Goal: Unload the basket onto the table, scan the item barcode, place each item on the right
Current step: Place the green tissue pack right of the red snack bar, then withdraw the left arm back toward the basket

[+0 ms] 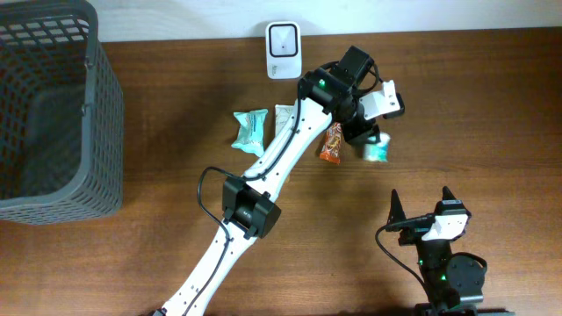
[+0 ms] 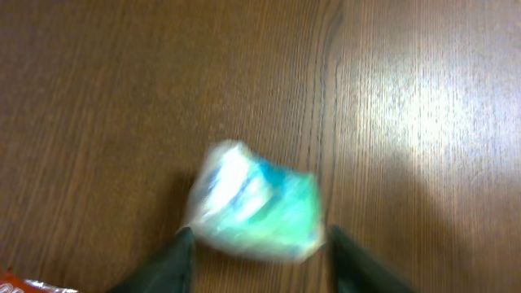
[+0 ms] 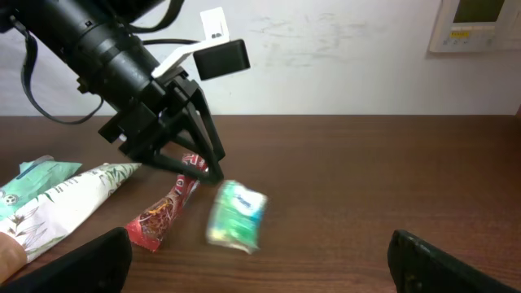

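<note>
1. The wooden table carries everything I can see.
2. A dark grey mesh basket stands at its far left edge, well apart from the other items.
3. The left arm reaches diagonally across the middle of the table towards the far side. It passes over one end of a white leaf-printed packet.
4. The left gripper points down at the table with its jaws spread apart, and I find nothing clamped between them.
5. The right gripper sits near my edge of the table on the right. Its jaws are at full spread and empty, well apart from the packets.
6. A white scanner stands at the far edge, near the left arm's wrist.
7. A teal packet lies flat just left of the white one.
8. A red-and-orange packet lies just beside the left gripper, on its left.
9. The item for scanning, a green-and-white packet, is directly below the left gripper's fingertips. From the left wrist view it sits in line with the gap between them. It is blurred in both wrist views, so I cannot tell whether it rests on the wood. No barcode is legible.
</note>
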